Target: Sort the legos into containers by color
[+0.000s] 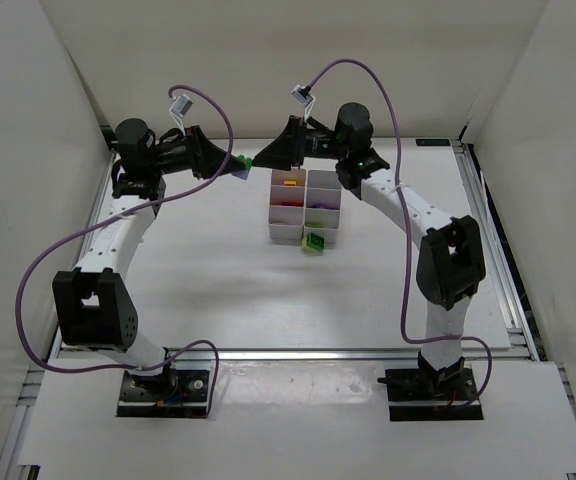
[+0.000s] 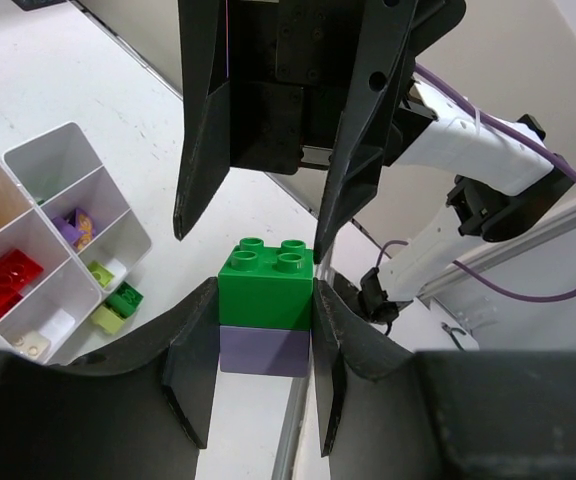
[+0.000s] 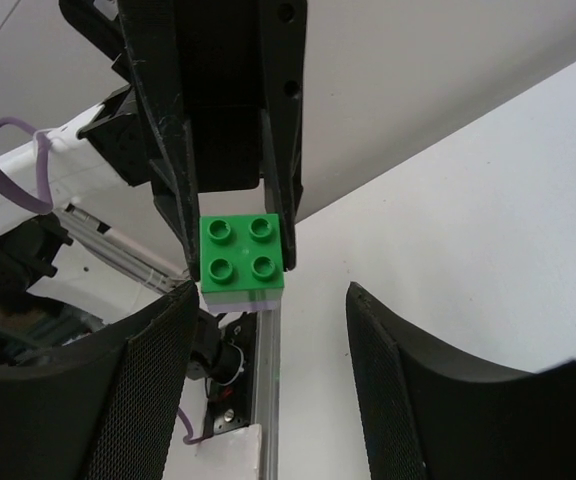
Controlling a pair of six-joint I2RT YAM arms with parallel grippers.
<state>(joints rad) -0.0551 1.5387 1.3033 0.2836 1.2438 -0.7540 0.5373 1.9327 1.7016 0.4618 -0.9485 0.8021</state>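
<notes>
okay, left gripper (image 2: 265,300) clamps a lego stack (image 2: 265,318), green lego (image 2: 266,285) on purple lego (image 2: 265,352), mid-air at 11 o'clock of the containers (image 1: 284,232). right gripper (image 3: 268,295) stands open facing it, not touching. likely light, rigid, slick; pinch green's flat sides.
</notes>
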